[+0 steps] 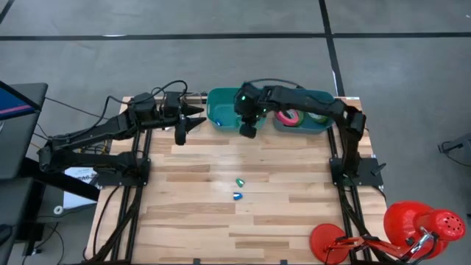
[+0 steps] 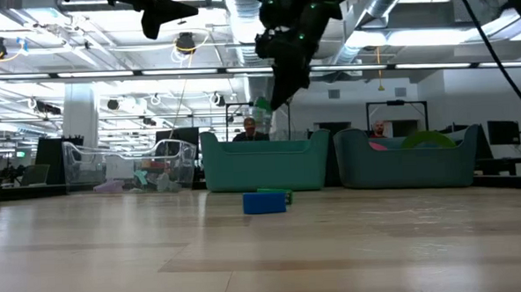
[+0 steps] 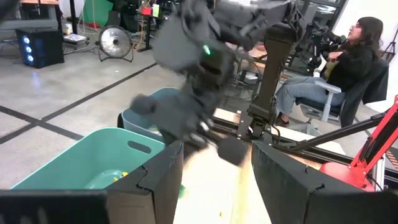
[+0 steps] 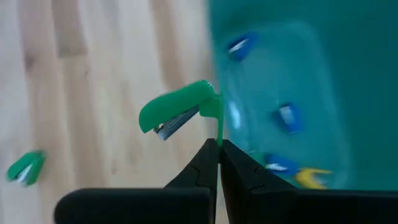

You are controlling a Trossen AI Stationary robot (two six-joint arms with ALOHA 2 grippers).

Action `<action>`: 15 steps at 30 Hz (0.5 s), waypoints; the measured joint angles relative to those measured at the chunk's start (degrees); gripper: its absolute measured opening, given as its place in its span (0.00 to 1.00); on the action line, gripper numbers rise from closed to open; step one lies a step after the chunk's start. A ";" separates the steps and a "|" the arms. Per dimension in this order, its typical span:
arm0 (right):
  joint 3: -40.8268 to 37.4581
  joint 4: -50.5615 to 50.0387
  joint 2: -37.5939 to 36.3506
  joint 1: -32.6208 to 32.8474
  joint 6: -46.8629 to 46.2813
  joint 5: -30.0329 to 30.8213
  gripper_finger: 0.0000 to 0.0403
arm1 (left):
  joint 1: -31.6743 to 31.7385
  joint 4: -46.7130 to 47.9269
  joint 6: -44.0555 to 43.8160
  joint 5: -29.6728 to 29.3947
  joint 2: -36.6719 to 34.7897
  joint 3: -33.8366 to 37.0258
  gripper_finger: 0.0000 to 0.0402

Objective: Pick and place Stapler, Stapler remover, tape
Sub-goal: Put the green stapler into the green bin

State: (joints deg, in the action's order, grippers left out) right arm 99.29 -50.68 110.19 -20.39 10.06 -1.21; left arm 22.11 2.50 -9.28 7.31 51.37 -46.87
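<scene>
The right gripper's (image 4: 218, 144) fingers pinch a small green plastic stapler above the left teal plastic bin's (image 1: 221, 110) front rim; the left gripper (image 1: 197, 117) hovers spread beside it. On the pale plank worktop (image 1: 280, 221), mid-table, lie two small staplers (image 1: 238, 189). The right bin (image 1: 324, 125) at the far edge holds tape rolls (image 1: 288, 116).

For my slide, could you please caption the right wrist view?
Right gripper shut on a green stapler, held by the rim of the teal bin.
</scene>
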 joint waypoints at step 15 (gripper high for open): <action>-1.18 6.82 -0.31 -11.95 0.60 0.25 0.00 | 0.00 -0.02 0.00 0.00 0.00 0.00 0.45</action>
State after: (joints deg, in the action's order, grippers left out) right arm 98.10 -43.86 109.89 -32.34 10.66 -0.96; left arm 22.11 2.48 -9.28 7.31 51.37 -46.87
